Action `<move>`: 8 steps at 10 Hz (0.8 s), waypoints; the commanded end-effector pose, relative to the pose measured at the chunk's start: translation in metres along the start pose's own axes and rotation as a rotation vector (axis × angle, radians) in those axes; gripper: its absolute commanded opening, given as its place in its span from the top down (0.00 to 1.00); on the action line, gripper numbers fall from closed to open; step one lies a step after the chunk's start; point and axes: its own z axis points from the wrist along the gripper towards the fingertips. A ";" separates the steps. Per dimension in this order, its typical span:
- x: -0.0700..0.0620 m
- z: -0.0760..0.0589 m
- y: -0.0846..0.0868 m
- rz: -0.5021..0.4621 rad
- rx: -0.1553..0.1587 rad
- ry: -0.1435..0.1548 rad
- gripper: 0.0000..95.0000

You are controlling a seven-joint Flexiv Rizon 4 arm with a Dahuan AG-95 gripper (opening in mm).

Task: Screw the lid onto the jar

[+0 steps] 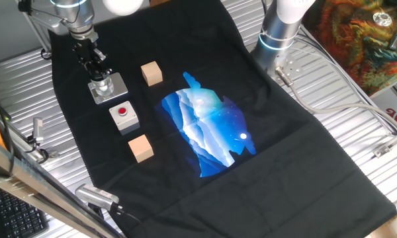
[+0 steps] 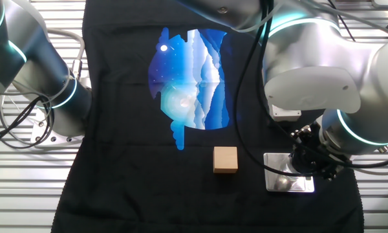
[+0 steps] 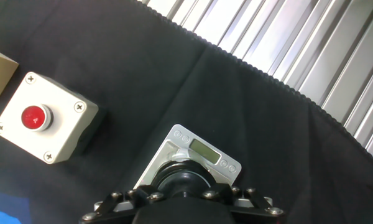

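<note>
The jar (image 1: 104, 84) is a small pale cylinder standing on a grey square digital scale (image 1: 118, 84) at the far left of the black cloth. My gripper (image 1: 98, 71) comes down right on top of it. In the hand view the round black lid (image 3: 185, 179) sits between my fingers, over the scale; the jaws appear shut on the lid. The jar body itself is hidden beneath the lid there. In the other fixed view my gripper (image 2: 308, 162) covers the jar, and only the scale shows.
A grey box with a red button (image 1: 124, 116) lies just in front of the jar, also seen in the hand view (image 3: 43, 118). Two wooden cubes (image 1: 151, 73) (image 1: 140, 147) stand nearby. A second arm's base (image 1: 278, 30) rises at the cloth's far edge.
</note>
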 end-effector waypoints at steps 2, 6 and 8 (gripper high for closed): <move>0.001 -0.001 0.000 0.000 -0.002 0.006 1.00; 0.001 -0.002 0.000 0.000 -0.005 0.012 1.00; 0.001 -0.002 0.000 0.001 -0.006 0.015 1.00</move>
